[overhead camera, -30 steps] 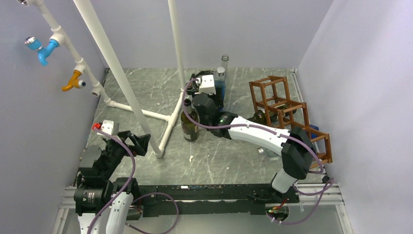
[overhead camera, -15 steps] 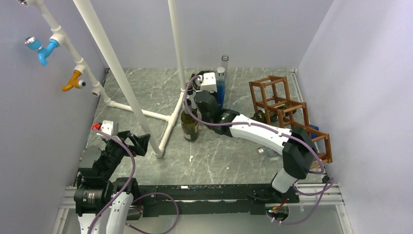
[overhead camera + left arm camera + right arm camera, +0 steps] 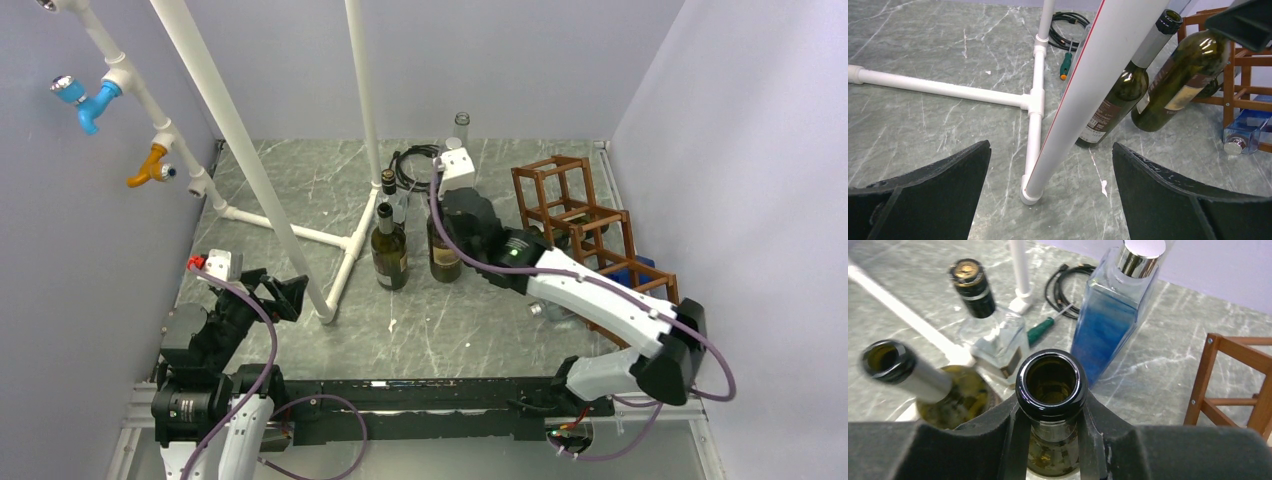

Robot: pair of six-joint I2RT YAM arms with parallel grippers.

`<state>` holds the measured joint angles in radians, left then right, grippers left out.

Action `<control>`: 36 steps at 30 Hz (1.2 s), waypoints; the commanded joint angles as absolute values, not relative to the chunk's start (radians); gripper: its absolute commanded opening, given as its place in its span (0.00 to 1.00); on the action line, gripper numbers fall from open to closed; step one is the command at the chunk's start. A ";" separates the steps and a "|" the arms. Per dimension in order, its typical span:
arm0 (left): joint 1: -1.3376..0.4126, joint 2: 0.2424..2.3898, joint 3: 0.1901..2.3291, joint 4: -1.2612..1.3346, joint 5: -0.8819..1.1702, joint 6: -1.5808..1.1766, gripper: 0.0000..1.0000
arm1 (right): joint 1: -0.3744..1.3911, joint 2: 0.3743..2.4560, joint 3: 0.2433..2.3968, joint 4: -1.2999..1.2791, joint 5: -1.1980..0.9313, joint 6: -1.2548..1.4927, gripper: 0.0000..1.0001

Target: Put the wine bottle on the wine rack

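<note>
Dark-green glass is showing in the lower middle of the right wrist view: the wine bottle (image 3: pixel 1068 390), uncorked and upright, is standing left of the wine rack (image 3: pixel 590 225), near it but not touching and outside every cell. The right gripper (image 3: pixel 1050 412) is clamping the bottle's neck just under the lip, with one black finger (image 3: pixel 973 445) pressing on each side. Whether the base is resting on the grey marbled table (image 3: pixel 470 320) or hanging just above it, I cannot tell.

Farther left of the rack, a second dark bottle (image 3: pixel 389 255) is standing beside the white pipe frame (image 3: pixel 300 235). Also left of the rack but farther back, a clear bottle with a black cap (image 3: pixel 983 315) and a blue square bottle (image 3: pixel 1108 325) are standing, and a green-handled screwdriver (image 3: pixel 1040 330) and a coiled black cable (image 3: pixel 1068 282) are lying flat. At the rack's foot a blue-tinted bottle (image 3: pixel 1245 132) is lying on its side.

The left gripper (image 3: pixel 1050 150) is hanging well to the left of the rack, its jaws spread wide and gripping nothing.
</note>
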<state>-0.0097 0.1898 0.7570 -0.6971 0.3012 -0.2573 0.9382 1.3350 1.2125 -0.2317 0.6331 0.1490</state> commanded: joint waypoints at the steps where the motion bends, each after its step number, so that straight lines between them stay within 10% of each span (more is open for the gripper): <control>1: -0.003 0.176 0.758 -0.657 0.315 -0.266 0.97 | 0.937 1.191 1.208 -0.188 0.473 0.113 0.00; 21: -0.005 0.202 0.756 -0.652 0.327 -0.266 0.97 | 0.939 0.805 1.184 -0.580 0.067 -0.156 0.00; 36: -0.005 0.216 0.758 -0.653 0.324 -0.265 0.97 | 0.939 0.824 1.253 -0.798 0.292 -0.315 0.00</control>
